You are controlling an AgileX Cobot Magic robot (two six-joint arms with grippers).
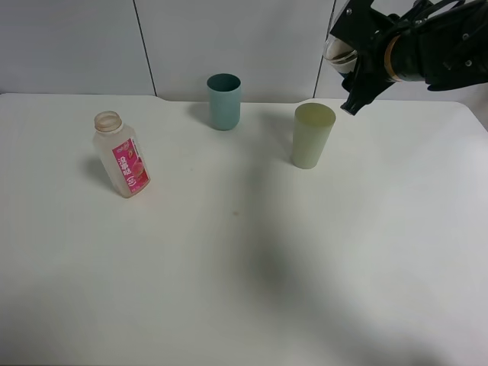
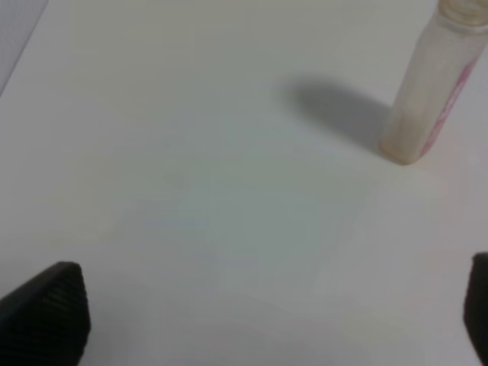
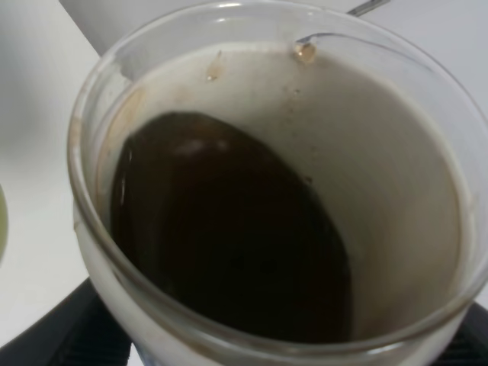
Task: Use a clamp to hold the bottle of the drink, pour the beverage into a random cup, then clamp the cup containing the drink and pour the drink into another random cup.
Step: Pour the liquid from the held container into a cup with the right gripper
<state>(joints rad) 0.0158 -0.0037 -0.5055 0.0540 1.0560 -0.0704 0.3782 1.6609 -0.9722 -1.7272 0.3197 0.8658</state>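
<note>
Second pour in hand: right hand [image 1: 347, 72] clamped on tilted cup [image 3: 267, 191] holding beverage [image 3: 229, 244], near counter's far edge; next, tip over green cup [image 1: 313, 135]. Left hand [image 2: 267, 320] fully open, empty.

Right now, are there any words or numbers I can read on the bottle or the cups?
Bottle, pink label: there is white print and a small picture, but it is too small and blurred to read.
Teal cup: no writing.
Pale green cup: no writing.
Held cup: no writing visible.

A white table [image 1: 244, 290] carries an uncapped pink-labelled bottle [image 1: 122, 156], a teal cup [image 1: 224, 101] and a pale yellow-green cup [image 1: 313, 135].
</note>
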